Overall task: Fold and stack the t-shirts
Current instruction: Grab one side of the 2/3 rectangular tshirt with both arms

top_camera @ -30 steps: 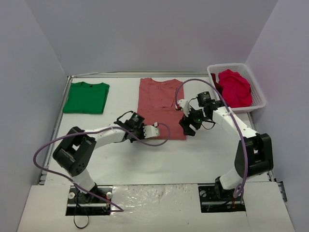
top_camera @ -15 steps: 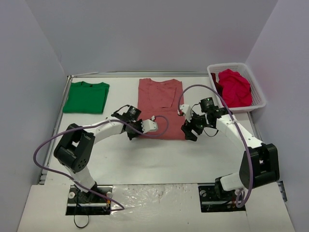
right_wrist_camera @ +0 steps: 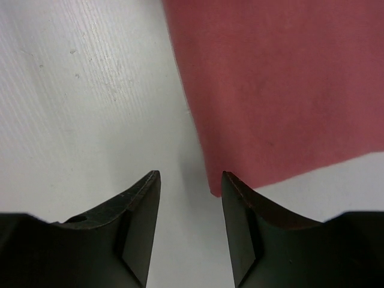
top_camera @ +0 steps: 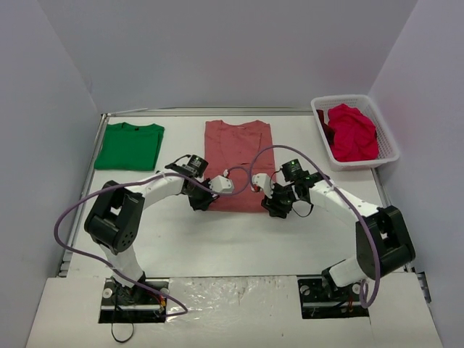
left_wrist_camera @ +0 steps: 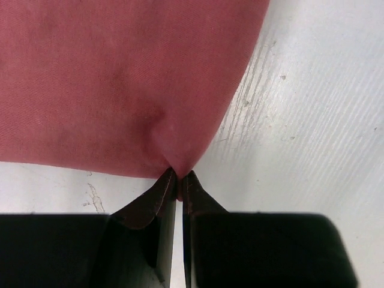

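The salmon-pink t-shirt [top_camera: 238, 156] lies flat in the middle of the table, partly folded. My left gripper [top_camera: 205, 200] is shut on its near-left corner; the left wrist view shows the cloth [left_wrist_camera: 120, 78] pinched into a peak between the tips [left_wrist_camera: 179, 179]. My right gripper [top_camera: 273, 208] is open at the near-right corner; in the right wrist view the corner of the shirt [right_wrist_camera: 282, 84] lies just inside the right finger [right_wrist_camera: 240, 204], with the gripper [right_wrist_camera: 191, 183] low over the table. The green t-shirt [top_camera: 130, 146] lies folded at the far left. Crimson t-shirts [top_camera: 353, 133] are heaped in the basket.
The white lattice basket [top_camera: 391, 143] stands at the far right by the wall. Purple cables loop from both arms over the shirt's near half. The white table [top_camera: 239, 246] is bare between the shirt and the arm bases.
My left gripper stayed at the shirt's near-left corner and shut on it. My right gripper moved left and nearer, down to the near-right corner. The shirt has slid slightly left.
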### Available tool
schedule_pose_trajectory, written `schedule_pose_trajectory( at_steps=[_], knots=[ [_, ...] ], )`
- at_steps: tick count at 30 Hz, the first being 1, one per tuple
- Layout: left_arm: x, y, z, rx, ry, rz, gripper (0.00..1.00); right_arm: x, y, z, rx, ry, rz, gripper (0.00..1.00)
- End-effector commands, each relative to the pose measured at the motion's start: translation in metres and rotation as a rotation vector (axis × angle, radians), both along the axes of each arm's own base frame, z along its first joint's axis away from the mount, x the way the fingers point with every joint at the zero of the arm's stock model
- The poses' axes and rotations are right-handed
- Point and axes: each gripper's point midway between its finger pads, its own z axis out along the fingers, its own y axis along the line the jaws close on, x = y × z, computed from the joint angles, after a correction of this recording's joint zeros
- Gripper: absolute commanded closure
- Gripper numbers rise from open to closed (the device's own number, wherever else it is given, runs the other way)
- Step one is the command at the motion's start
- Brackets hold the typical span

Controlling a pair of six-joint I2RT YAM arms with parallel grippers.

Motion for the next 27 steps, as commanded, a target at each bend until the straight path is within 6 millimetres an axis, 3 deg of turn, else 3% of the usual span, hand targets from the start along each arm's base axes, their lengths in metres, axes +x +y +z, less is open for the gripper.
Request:
schedule_pose_trajectory(
  at_steps=[1,17,20,24,27],
  knots=[
    [-0.003,-0.006,0.014,-0.033,0.029,0.006,0.98,0.005,0.003,-0.012,-0.048,-0.003,0.030,0.59],
    [-0.004,-0.002,0.010,-0.062,0.092,0.019,0.98,0.004,-0.006,-0.060,-0.161,0.064,0.043,0.58],
    [-0.005,-0.003,0.009,-0.066,0.097,0.017,0.98,0.004,-0.007,-0.066,-0.174,0.077,0.036,0.64],
    [-0.008,-0.002,0.007,-0.072,0.109,0.016,0.98,0.004,-0.010,-0.071,-0.196,0.094,0.019,0.96],
    [-0.007,0.000,0.011,-0.074,0.111,0.017,0.98,0.002,-0.013,-0.070,-0.208,0.104,0.012,1.00]
  ],
)
